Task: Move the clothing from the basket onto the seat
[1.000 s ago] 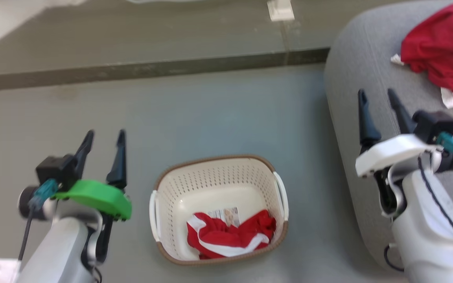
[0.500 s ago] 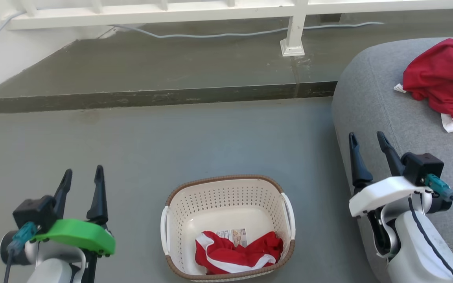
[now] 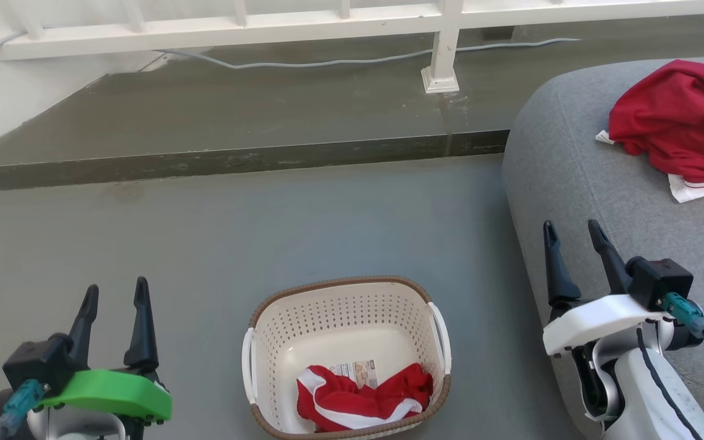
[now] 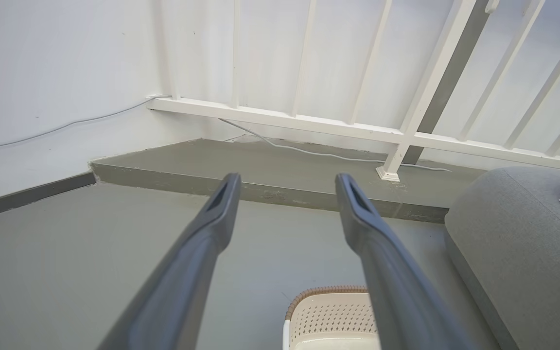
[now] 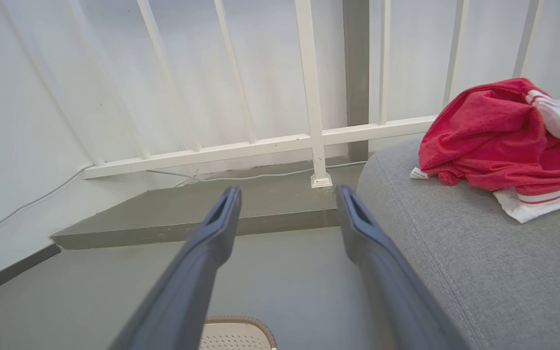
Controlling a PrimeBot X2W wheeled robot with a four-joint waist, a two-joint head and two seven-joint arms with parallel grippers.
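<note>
Red garment [image 3: 364, 397] lies in the basket [image 3: 340, 285], lower centre; second garment [image 3: 670, 125] rests on the seat [image 3: 572, 183], upper right. Jaws of left gripper [image 3: 113, 290] and right gripper [image 3: 569, 226] stand released, empty. Folds, possibly tangled, may snag and drag the basket.

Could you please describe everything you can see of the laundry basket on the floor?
The laundry basket is small, cream-white plastic with perforated walls, a brown woven-look rim and two white side handles. It stands upright on the grey floor, apart from the grey seat. A crumpled red-and-white garment lies inside at its near end, beside a sticker on the base.
</note>
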